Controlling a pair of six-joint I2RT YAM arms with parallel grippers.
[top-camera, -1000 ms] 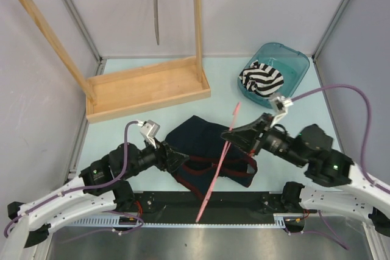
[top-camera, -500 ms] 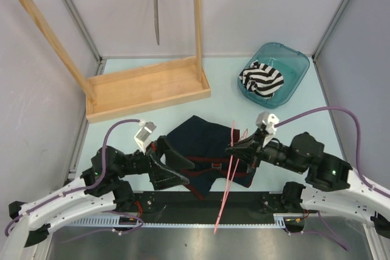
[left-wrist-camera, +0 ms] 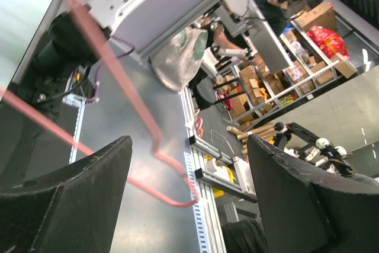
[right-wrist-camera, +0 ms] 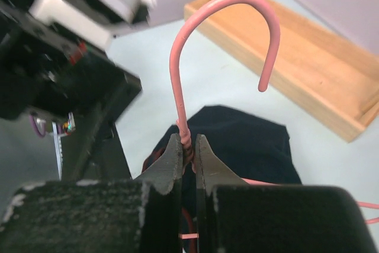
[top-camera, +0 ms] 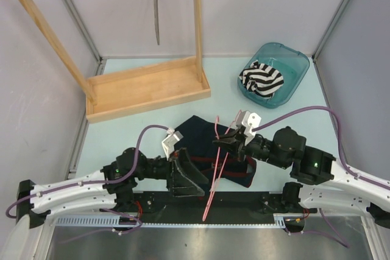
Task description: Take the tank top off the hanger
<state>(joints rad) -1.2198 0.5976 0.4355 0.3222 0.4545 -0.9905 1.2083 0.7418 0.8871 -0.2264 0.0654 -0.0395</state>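
Gaping left gripper (top-camera: 190, 181): down at 6 o'clock, matt black rough-faced fingers spread wide with only air between them; a bend of the hanger (right-wrist-camera: 176, 87) shows through the gap, untouched.
Hanger: thin pink coated wire with a round hook on top; one arm pokes past the near hem, over the black strip (top-camera: 256, 202) at the table's edge.
Right gripper (top-camera: 220, 143): just right of centre, pinched tight on the hanger's neck right below the hook, hook pointing up.
Tank top (top-camera: 198, 132): dark navy with red trim, soft and rumpled, lying on the table at centre between the two grippers; whether the wire is out of it, can't tell.
Table (top-camera: 122, 129): smooth, pale mint.
Rack (top-camera: 146, 89): 10 o'clock, light wood, tray base and tall frame, a grey metal strip (top-camera: 156, 16) hanging from the top bar.
Tub (top-camera: 292, 59): 1 o'clock, translucent teal plastic with rounded corners; inside it, a bunched black-and-white striped cloth (top-camera: 262, 80).
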